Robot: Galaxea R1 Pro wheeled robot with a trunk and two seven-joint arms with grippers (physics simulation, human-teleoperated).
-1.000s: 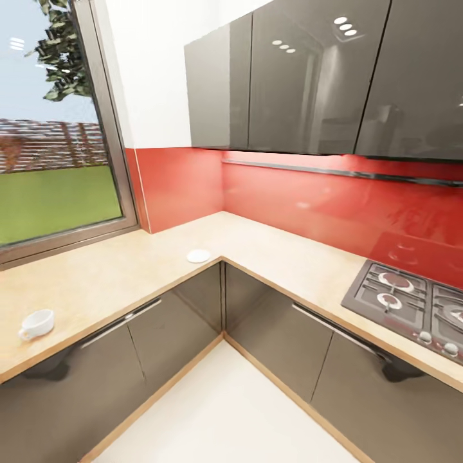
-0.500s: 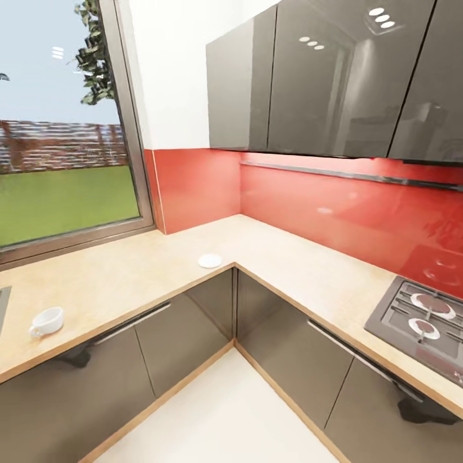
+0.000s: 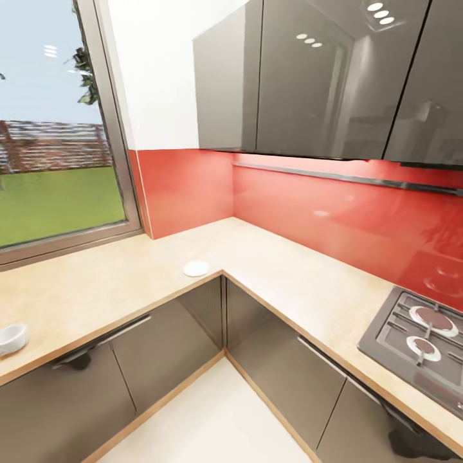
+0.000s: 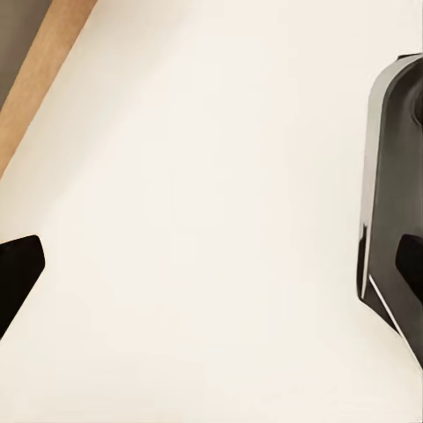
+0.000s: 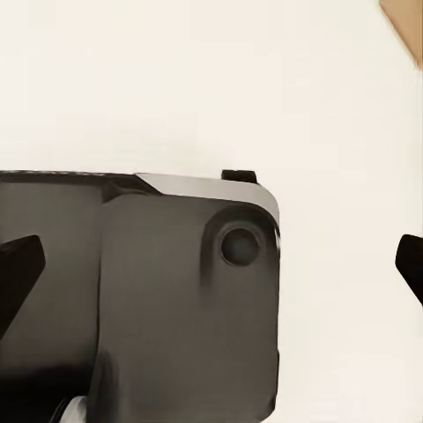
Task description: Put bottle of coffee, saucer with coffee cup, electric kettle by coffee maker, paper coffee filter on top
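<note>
The coffee cup (image 3: 11, 337) sits at the tabletop's (image 3: 96, 289) near-left edge and the saucer (image 3: 196, 268) by the corner, both nearer the left arm; both jaws hang apparently wide and empty over the floor (image 4: 211, 211).

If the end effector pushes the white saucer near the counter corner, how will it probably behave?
The saucer looks flat and low, so it would probably slide over the smooth countertop and not tip. It lies close to the front edge, so a push outward might drop it. It looks ceramic, so likely fragile.
</note>
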